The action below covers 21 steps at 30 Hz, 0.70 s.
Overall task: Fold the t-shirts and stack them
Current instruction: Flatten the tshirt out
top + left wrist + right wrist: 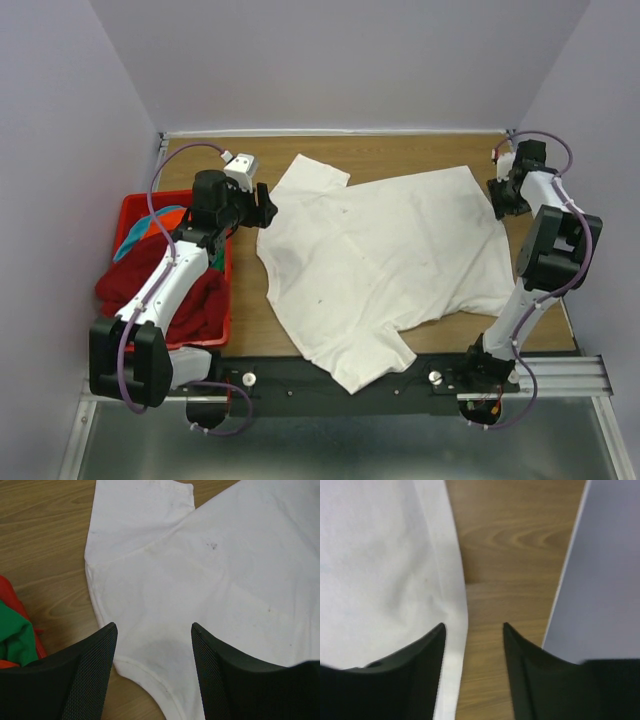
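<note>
A large white t-shirt (385,255) lies spread on the wooden table, with one sleeve reaching over the near edge. My left gripper (268,205) hovers open above its collar edge (150,675), nothing between the fingers. At the shirt's far right edge (455,590) my right gripper (497,198) is open, and the hem runs between its fingers without being pinched. Dark red (190,300), teal (135,240) and green (15,635) t-shirts are heaped in the red basket (226,300) at left.
The grey side wall (605,580) stands close beside the right gripper. Bare wood (515,545) shows between the shirt's hem and that wall. A black rail (330,385) runs along the table's near edge under the shirt's sleeve.
</note>
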Motion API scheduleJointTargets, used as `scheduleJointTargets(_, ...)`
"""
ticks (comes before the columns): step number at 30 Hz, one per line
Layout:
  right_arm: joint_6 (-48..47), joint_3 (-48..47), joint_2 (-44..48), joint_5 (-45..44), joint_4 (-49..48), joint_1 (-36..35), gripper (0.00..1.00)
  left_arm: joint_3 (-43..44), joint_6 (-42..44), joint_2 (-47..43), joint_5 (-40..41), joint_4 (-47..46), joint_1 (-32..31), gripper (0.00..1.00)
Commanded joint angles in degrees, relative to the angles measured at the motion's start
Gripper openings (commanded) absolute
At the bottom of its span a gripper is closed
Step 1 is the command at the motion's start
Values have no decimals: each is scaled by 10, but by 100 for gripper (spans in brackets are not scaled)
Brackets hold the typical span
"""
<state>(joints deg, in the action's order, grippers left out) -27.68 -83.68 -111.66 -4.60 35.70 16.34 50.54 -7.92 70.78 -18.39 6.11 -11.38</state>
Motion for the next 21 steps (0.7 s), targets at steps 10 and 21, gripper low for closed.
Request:
scheduleJointTargets(10, -302, 146, 226, 296, 234, 3, 75, 3, 11, 16, -56, -18, -4, 69)
scheduleJointTargets(21, -623, 361, 450, 238, 350, 3, 75, 0, 42, 37, -92, -15, -155, 69)
